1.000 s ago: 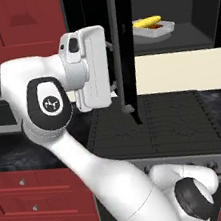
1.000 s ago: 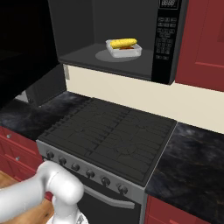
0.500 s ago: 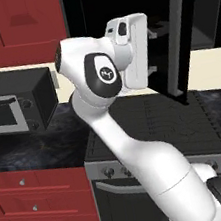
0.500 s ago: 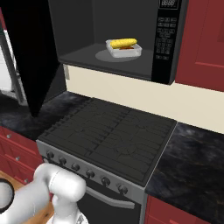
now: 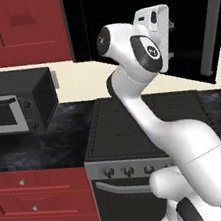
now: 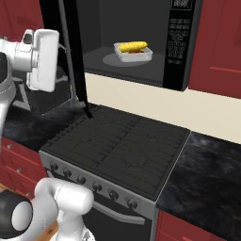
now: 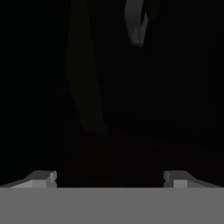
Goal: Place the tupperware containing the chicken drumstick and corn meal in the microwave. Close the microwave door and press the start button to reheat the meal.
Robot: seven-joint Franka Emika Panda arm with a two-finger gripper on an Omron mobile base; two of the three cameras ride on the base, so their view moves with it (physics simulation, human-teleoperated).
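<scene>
- Translucent grey-white tupperware [image 6: 134,52], yellow corn [image 6: 132,45] atop, sits inside the black microwave [image 6: 141,42].
- Gripper [image 7: 109,178], jaws spread wide and empty, faces the door [image 6: 73,52], apart from the tray.

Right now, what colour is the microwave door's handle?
Grey, a long bar on the black microwave door; it shows best in the left base view.

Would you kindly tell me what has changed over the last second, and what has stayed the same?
The microwave door has swung from wide open towards closing and now juts out from the cavity's left edge. The arm has swept round with it, its hand raised beside the door's outer face. The pincer stays open, holding nothing. The tupperware with the corn sits unmoved inside the microwave, and the base has not driven.
</scene>
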